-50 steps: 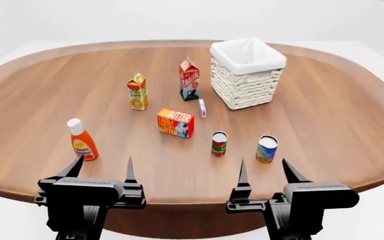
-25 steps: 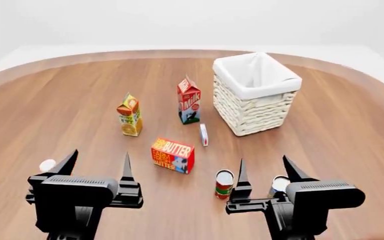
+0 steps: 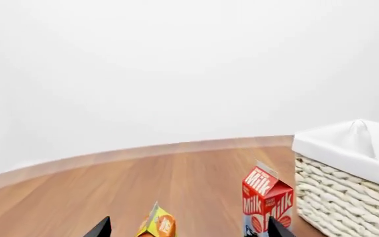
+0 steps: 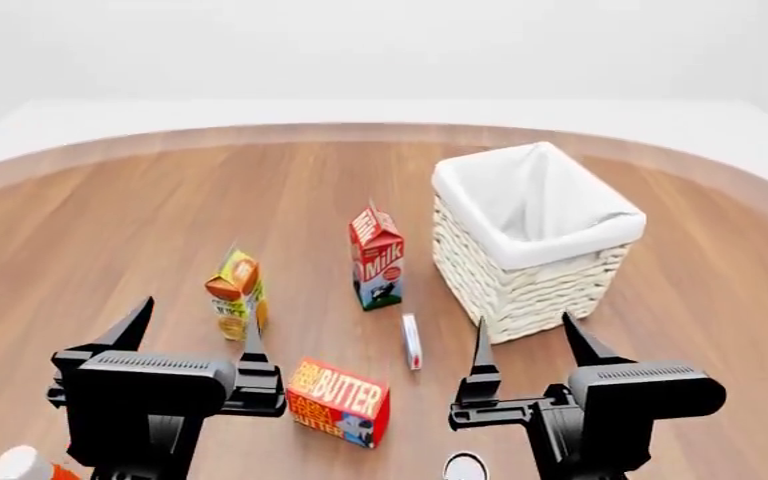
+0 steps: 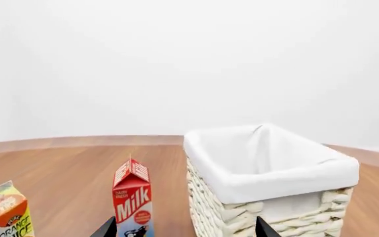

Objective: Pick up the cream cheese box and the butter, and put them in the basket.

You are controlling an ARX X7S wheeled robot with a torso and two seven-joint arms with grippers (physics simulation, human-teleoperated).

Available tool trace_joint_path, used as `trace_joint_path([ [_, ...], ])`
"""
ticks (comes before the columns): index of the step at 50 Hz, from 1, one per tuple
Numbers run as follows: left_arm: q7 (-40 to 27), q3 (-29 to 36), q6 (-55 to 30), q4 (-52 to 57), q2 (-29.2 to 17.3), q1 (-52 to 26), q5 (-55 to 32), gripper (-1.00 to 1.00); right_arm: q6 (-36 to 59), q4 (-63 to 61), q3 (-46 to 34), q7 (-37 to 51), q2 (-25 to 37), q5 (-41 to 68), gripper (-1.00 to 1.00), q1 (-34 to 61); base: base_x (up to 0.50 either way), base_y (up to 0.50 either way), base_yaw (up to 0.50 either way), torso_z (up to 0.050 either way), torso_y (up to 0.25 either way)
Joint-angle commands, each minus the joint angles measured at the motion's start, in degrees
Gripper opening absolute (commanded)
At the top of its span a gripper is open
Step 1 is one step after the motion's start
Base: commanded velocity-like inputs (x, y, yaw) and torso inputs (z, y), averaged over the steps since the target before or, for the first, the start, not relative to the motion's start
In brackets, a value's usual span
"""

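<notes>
Wood table [image 4: 91, 220] w/ basket [image 4: 544, 275], butter [image 4: 339, 402] now nearer vs before; both grippers [image 4: 192, 335] [image 4: 523, 342] open, empty.

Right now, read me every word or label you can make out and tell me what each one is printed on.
"Milk": on the milk carton, also readable in the left wrist view.
"ORANGE JUICE": on the orange juice carton, partly cut off.
"BUTTER": on the butter; its smaller lines are blurred.
The cream cheese box has print too small to read.
</notes>
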Motion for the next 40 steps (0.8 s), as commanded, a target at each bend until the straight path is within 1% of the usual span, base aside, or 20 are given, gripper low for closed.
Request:
trace_joint_path([
  [1, -0.43, 0.24, -0.26, 0.36, -0.35, -0.08, -0.34, 1.0, 0.14, -0.19, -0.06, 0.55, 0.46, 0.64, 1.0, 0.13, 0.5, 0.0, 0.0, 0.0, 0.0],
  [15, -0.91, 0.42, -0.34, 0.71, -0.76, -0.06, -0.75, 1.0, 0.22, -0.28, -0.26, 1.08, 0.8, 1.52, 1.0, 0.11, 0.5, 0.0, 0.0, 0.0, 0.001],
  [27, -1.31, 0.61, -0.09, 0.41, -1.05, -0.18, -1.0, 1.0, -0.7, 0.07, -0.93, 1.5, 0.93, 1.61, 1.0, 0.36, 0.02, 0.0, 0.0, 0.0, 0.001],
  [30, -1.41, 0.56, -0.26, 0.72, -1.16, -0.11, -1.16, 1.0, -2.46, -0.2, -1.13, 0.85, 1.23, 1.86, 1.0, -0.34, 0.04, 0.0, 0.0, 0.0, 0.0],
  [38, -1.65, 0.73, 0.16, 0.4, -1.33, -0.08, -1.26, 1.0, -2.74, -0.03, -1.34, 1.28, 1.51, 1.79, 1.0, -0.29, 0.49, 0.0, 0.0, 0.0, 0.0],
  [39, -1.68, 0.74, 0.23, 0.35, -1.35, -0.06, -1.28, 1.0, -0.18, 0.2, -1.25, 2.32, 1.34, 1.67, 1.0, 0.38, 0.44, 0.0, 0.0, 0.0, 0.0],
  [40, -1.68, 0.77, 0.4, 0.18, -1.37, -0.04, -1.29, 1.0, -0.75, 0.62, -1.05, 2.1, 1.24, 2.08, 1.0, 0.43, 0.0, 0.0, 0.0, 0.0, 0.0],
])
